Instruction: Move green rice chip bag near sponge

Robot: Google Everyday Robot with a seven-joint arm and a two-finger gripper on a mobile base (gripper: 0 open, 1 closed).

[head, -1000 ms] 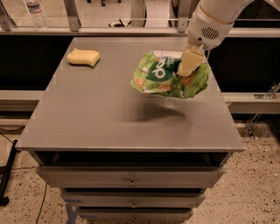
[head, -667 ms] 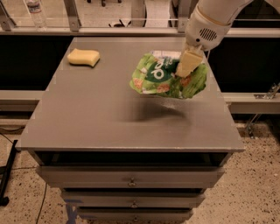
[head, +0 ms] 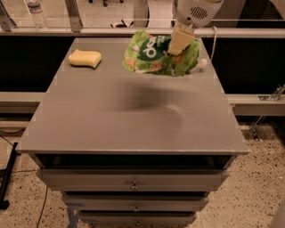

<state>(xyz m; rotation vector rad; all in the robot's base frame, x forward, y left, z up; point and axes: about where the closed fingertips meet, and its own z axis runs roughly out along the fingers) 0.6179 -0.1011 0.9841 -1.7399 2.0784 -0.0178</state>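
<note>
The green rice chip bag (head: 153, 55) hangs in the air above the grey table (head: 133, 120), over its far middle, and casts a shadow on the top. My gripper (head: 179, 42) comes down from the upper right and is shut on the bag's right part. The pale yellow sponge (head: 84, 58) lies on the table at the far left, to the left of the bag with a gap between them.
The table is a drawer cabinet with drawers (head: 133, 182) at the front. A clear plastic bottle (head: 35, 12) stands behind the railing at the back left. Speckled floor lies on both sides.
The bag and my gripper have moved away from me and to the left, closer to the sponge. The bag stays lifted.
</note>
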